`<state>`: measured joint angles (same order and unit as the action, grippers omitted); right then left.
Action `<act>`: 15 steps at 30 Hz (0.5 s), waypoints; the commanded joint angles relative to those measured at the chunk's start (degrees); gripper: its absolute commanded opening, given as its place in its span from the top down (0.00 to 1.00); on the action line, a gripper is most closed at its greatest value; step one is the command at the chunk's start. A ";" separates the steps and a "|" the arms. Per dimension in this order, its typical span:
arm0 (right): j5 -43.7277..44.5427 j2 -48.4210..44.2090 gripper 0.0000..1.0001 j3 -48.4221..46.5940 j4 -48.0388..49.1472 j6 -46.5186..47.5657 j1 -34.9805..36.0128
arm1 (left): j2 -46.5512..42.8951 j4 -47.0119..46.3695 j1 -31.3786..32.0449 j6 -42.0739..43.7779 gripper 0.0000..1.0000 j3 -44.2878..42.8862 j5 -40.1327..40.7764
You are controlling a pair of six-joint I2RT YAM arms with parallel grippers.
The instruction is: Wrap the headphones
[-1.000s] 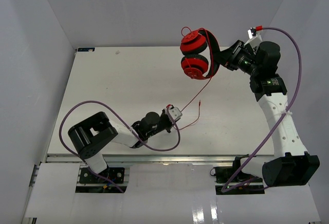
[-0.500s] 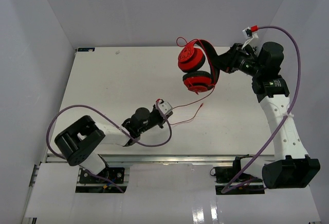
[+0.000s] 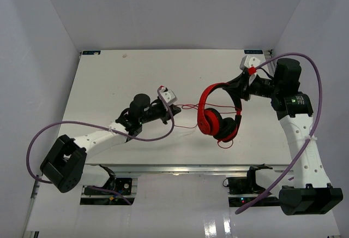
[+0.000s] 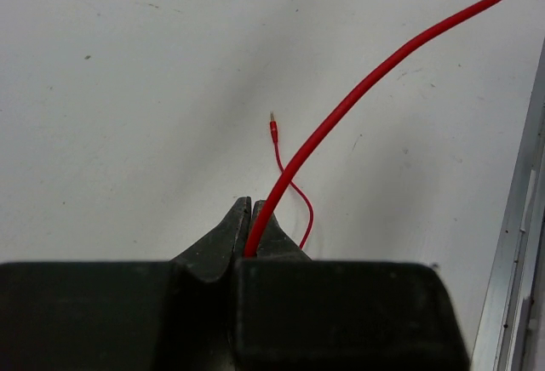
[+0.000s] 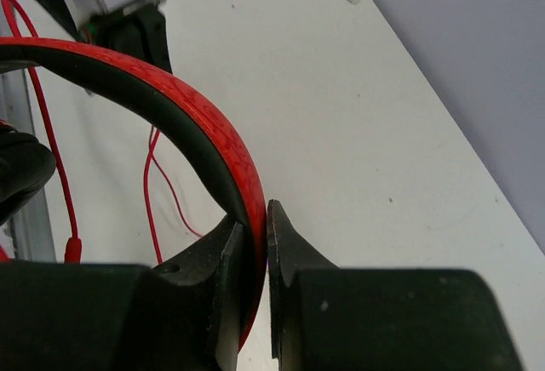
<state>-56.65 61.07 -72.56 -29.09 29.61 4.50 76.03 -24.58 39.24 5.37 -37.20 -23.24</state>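
Note:
The red headphones (image 3: pixel 218 119) with black cushions hang above the table's right middle. My right gripper (image 3: pixel 235 89) is shut on their red headband (image 5: pixel 204 120), black lining inward. The thin red cable (image 3: pixel 188 107) runs left from the headphones to my left gripper (image 3: pixel 175 107), which is shut on it. In the left wrist view the cable (image 4: pixel 358 99) rises from between the closed jaws toward the upper right. Its loose end with the plug (image 4: pixel 273 124) curls on the table just beyond the fingertips. A loop of cable hangs below the ear cups (image 3: pixel 224 144).
Thick purple robot cables (image 3: pixel 158 137) (image 3: pixel 313 74) loop beside the left arm and around the right arm. The metal rail of the table's near edge (image 4: pixel 511 243) lies at the right of the left wrist view. White walls enclose the table on three sides.
My right gripper has carried the headphones down from the far edge toward the table's right middle and turned them over. My left gripper has moved up and left with the cable, which hangs slack.

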 commanded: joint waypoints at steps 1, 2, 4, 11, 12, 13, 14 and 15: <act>6.91 -2.76 0.92 4.01 -11.75 22.62 -0.28 | -4.08 15.05 -2.35 -1.09 1.00 -7.90 -5.17; 8.30 -3.15 0.92 5.33 -11.49 23.33 -0.28 | -4.31 16.68 -2.51 -1.33 1.00 -9.28 -5.35; 12.66 -4.51 0.92 9.74 -8.25 22.56 -0.28 | -4.44 21.29 -2.57 -2.76 1.00 -13.43 -5.81; 26.96 -6.71 0.92 18.78 12.43 6.03 0.94 | 2.55 31.31 -2.58 -16.06 1.00 -26.04 -14.82; 31.51 -6.98 0.92 20.14 16.51 2.56 2.09 | 4.45 31.72 -2.52 -18.99 1.00 -28.28 -17.41; 34.97 -7.02 0.92 21.73 19.02 -0.73 3.72 | 5.62 31.71 -2.51 -21.18 1.00 -30.59 -19.77; 38.35 -7.02 0.92 22.02 21.22 -1.30 4.02 | 6.81 31.70 -2.51 -23.20 1.00 -31.00 -20.18; 45.23 -7.02 0.92 23.30 25.31 -3.44 6.02 | 8.74 31.77 -2.36 -26.34 1.00 -33.06 -22.31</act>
<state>-29.78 55.60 -51.11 -21.98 37.49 6.87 80.38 2.54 36.95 -9.23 -65.03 -36.74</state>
